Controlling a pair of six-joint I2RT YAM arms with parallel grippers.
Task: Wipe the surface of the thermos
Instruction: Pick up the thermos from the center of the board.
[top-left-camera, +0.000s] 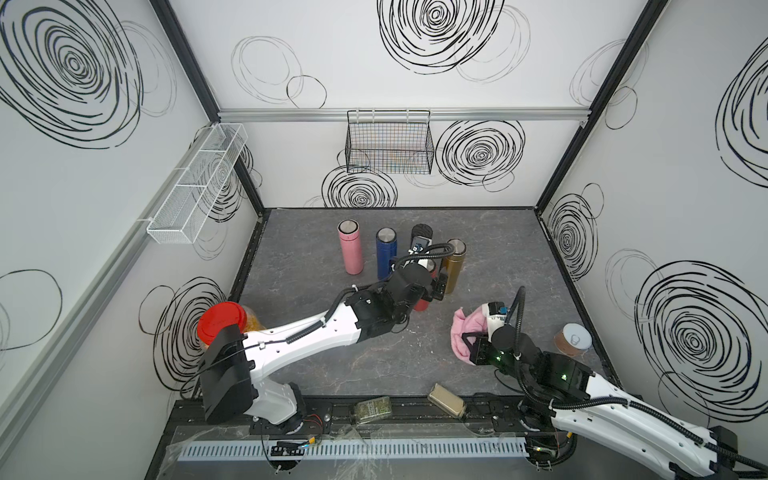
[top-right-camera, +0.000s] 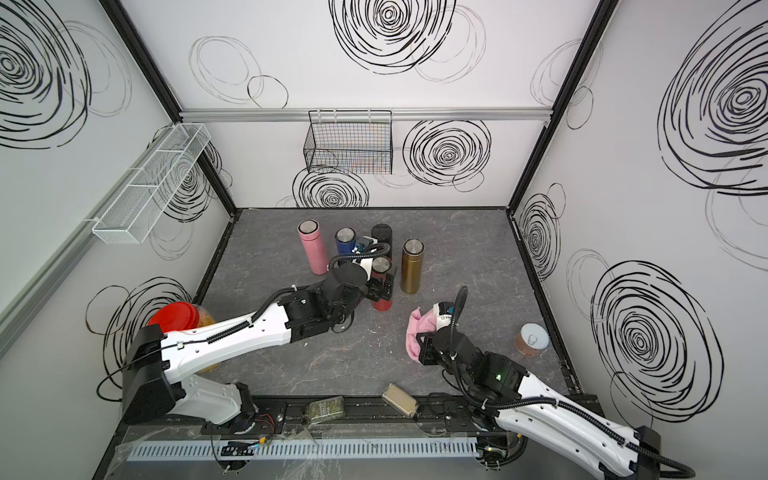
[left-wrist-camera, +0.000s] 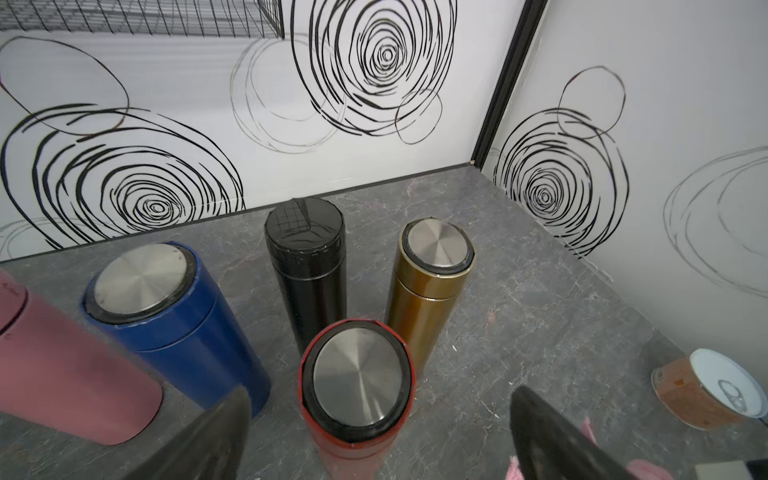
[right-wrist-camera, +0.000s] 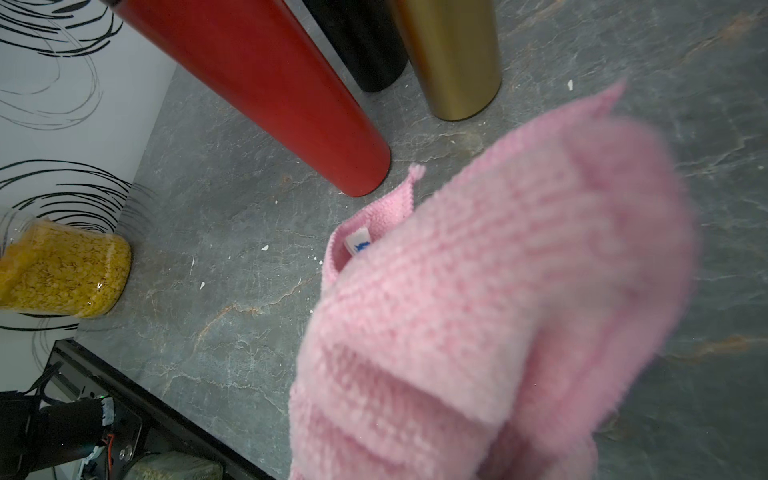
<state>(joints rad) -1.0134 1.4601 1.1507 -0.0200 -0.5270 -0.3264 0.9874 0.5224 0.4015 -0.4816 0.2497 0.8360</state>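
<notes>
Grey table (top-left-camera: 332, 365): the red thermos (top-right-camera: 383, 304), mid-frame and half hidden under the left arm (top-left-camera: 299, 332), stands inside the wide-spread left gripper (left-wrist-camera: 376, 411), gold thermos (top-right-camera: 411, 266) just beside, while the right gripper (top-left-camera: 468, 347), fingertips buried, clamps the pink cloth (right-wrist-camera: 478, 311).

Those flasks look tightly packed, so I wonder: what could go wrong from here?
The open left gripper straddles the red thermos, with the blue thermos, black thermos and gold thermos standing close; closing or lifting might knock one over. The pink cloth hangs bunched from the shut right gripper, so it might wipe unevenly or slip.
</notes>
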